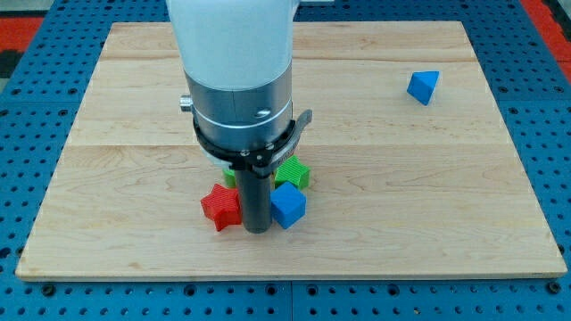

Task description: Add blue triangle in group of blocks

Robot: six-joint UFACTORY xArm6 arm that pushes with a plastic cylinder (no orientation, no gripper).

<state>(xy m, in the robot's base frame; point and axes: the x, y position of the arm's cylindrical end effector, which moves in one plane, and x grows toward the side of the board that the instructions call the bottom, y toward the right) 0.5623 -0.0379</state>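
The blue triangle (pixel 424 86) lies alone near the view's top right of the wooden board (pixel 107 134). A group of blocks sits at the lower middle: a red star (pixel 220 207), a blue cube (pixel 288 205), a green block (pixel 293 172) and a bit of another green block (pixel 229 177) mostly hidden behind the arm. My tip (pixel 257 229) rests on the board between the red star and the blue cube, touching or nearly touching both, far from the blue triangle.
The arm's wide white and grey body (pixel 236 71) hangs over the board's middle and hides what lies behind it. A blue perforated table (pixel 544 53) surrounds the board.
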